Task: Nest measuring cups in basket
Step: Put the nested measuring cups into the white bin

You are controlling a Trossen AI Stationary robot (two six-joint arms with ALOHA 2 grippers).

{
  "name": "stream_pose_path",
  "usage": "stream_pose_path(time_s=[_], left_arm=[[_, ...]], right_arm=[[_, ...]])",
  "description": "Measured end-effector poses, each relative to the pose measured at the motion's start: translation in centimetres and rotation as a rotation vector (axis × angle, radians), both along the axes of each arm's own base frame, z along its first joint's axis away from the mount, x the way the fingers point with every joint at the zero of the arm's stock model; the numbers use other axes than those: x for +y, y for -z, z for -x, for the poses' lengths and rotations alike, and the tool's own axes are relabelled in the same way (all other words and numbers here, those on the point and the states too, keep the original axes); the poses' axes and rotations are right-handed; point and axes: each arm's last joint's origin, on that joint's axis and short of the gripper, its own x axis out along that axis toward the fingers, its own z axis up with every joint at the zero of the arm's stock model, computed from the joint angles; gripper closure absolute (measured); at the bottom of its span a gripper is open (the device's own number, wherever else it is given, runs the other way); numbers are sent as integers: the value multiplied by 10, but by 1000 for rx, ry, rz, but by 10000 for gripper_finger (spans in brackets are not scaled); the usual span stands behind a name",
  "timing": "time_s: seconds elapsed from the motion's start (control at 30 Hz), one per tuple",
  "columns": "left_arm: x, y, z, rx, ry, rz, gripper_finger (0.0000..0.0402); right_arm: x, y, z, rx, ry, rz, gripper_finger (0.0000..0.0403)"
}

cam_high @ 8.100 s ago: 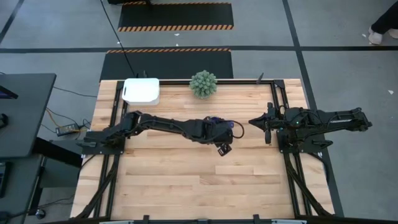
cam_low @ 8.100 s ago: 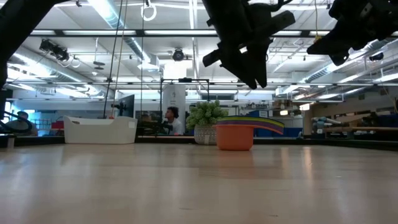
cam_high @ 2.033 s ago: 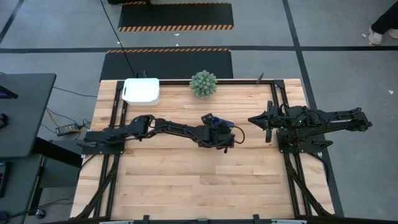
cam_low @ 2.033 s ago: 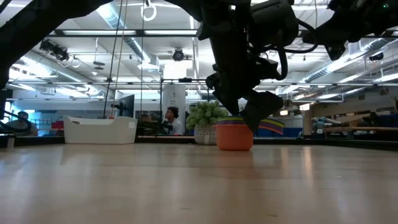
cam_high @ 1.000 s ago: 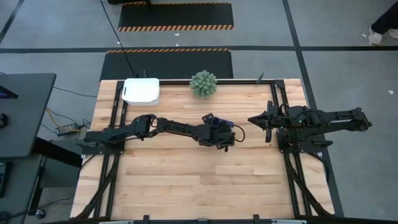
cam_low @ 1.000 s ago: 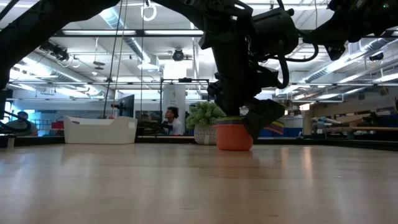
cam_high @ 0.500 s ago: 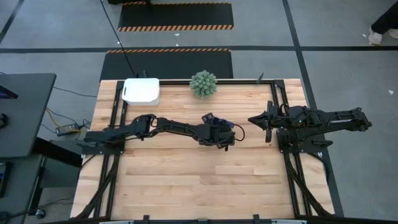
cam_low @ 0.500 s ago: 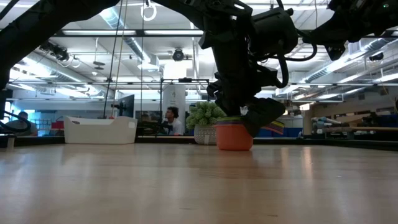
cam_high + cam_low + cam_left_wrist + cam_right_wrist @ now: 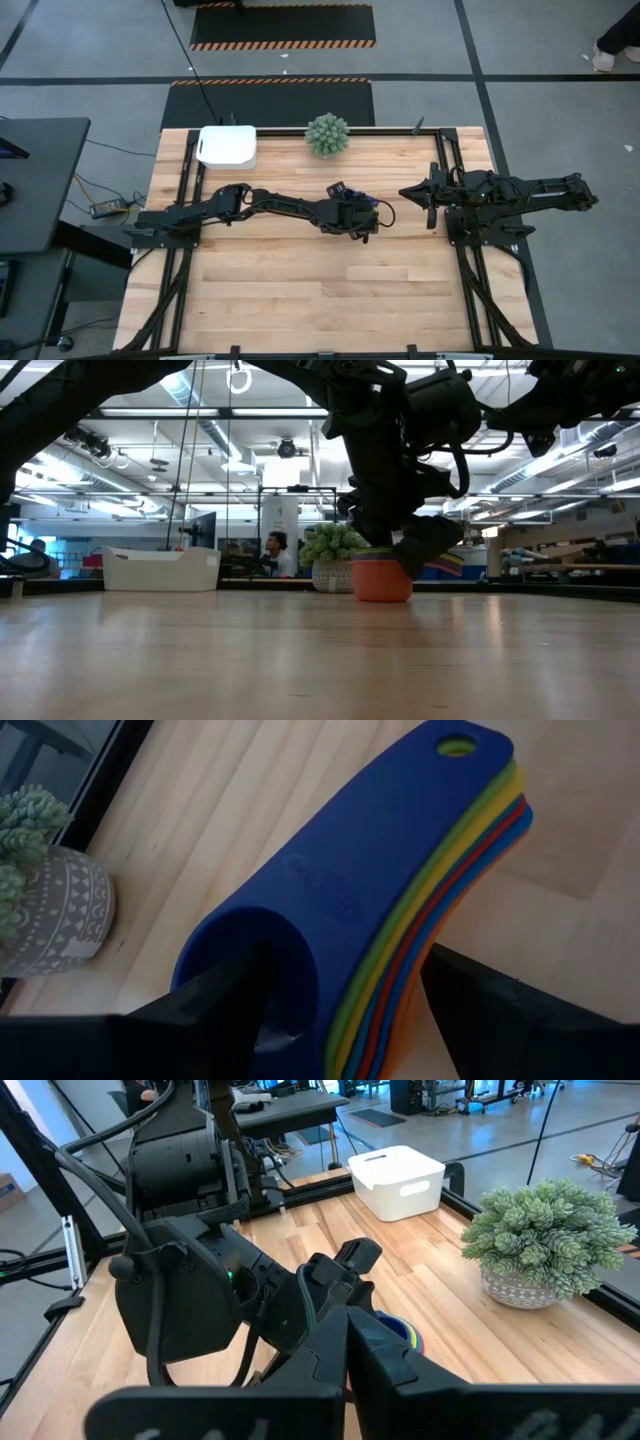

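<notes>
The left gripper (image 9: 357,222) is low over the middle of the wooden counter (image 9: 300,290), straddling one side of the stacked measuring cups (image 9: 380,920). In the left wrist view one side of the stack lies between the two dark fingers (image 9: 500,1010), one over the blue cup's bowl and the other outside the stack, with the blue cup on top and green, yellow, red and orange edges showing beneath it; the flat handles fan out away from the wrist. The fingers sit part open, not gripping the stack. In the low view the orange cup (image 9: 381,582) rests on the counter beneath the gripper. The white basket (image 9: 227,147) stands at the counter's far left corner, well apart from the cups, and a green spiky plant (image 9: 327,134) sits at the far edge. The right gripper (image 9: 428,195) waits at the right side, fingers closed together.
</notes>
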Motion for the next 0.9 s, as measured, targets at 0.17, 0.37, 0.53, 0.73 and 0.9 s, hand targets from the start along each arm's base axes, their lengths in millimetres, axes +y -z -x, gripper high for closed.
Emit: stream_pose_path(time_s=[0.17,0.37,0.53,0.73,0.9], left_arm=[[0,0,-1,17,36,-15,138],[0,0,-1,17,37,-16,138],[0,-1,-1,19,36,-18,138],[1,0,-1,20,36,-19,138],[1,0,-1,19,34,-19,139]], right_arm=[[0,0,0,0,0,0,389],[0,0,0,0,0,0,389],[0,0,0,0,0,0,389],[0,0,0,0,0,0,389],[0,0,0,0,0,0,389]])
